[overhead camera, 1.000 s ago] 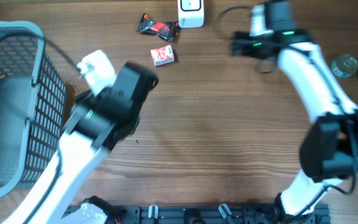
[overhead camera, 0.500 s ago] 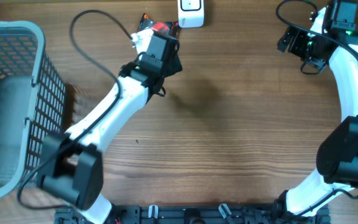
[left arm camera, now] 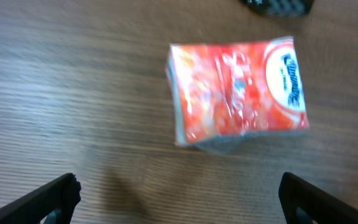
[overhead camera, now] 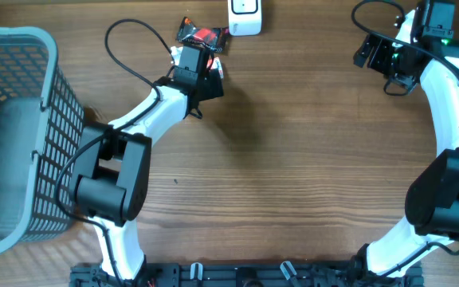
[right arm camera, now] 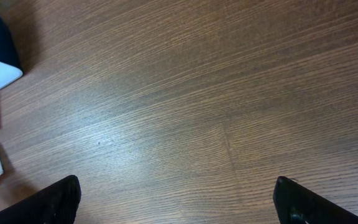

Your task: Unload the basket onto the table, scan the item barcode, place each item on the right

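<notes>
Hovers with left fingers [left arm camera: 45, 200] spread wide just short of the red packet [left arm camera: 238, 93], which lies flat near the far edge of the tabletop [overhead camera: 293, 175] — not yet lined up to straddle it. Holds right fingers [right arm camera: 48, 200] apart too, empty, over bare wood toward the far right corner — likely leaving the white scanner [overhead camera: 245, 16] unobstructed.
</notes>
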Controlling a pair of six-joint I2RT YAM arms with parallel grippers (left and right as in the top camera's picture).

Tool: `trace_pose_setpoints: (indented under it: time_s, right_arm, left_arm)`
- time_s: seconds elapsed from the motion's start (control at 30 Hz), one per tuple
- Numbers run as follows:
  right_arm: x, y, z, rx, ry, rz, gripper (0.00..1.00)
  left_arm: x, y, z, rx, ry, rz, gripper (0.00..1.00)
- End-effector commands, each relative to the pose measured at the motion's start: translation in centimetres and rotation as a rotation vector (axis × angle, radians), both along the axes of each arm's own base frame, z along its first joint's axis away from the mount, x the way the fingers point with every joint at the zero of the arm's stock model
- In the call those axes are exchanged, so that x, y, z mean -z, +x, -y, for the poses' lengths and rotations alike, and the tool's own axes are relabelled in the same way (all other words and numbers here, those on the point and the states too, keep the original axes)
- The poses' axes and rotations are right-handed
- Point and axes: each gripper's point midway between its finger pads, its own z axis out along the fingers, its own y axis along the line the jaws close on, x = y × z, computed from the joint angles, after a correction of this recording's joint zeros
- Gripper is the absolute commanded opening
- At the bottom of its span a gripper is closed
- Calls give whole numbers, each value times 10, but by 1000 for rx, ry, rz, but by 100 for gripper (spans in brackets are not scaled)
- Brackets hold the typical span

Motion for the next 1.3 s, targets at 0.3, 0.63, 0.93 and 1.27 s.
trace_pose_setpoints:
  time_s: [0.3,0.63,0.93,1.27]
  right_arm:
    - [-5,4,-6,-13,-11,19,100]
    - [-5,4,-6,-20,-15,19,100]
    - [-5,3,-6,-21,-15,12,100]
    - [-4,1,-6,-19,-12,6,100]
  left_arm:
    - [16,32,47,92,-54,30,100]
    - [59,25,44,13,-16,-48,100]
    - [62,25,28,-21,23,-58,100]
    - [80,28,5,-63,31,-86,100]
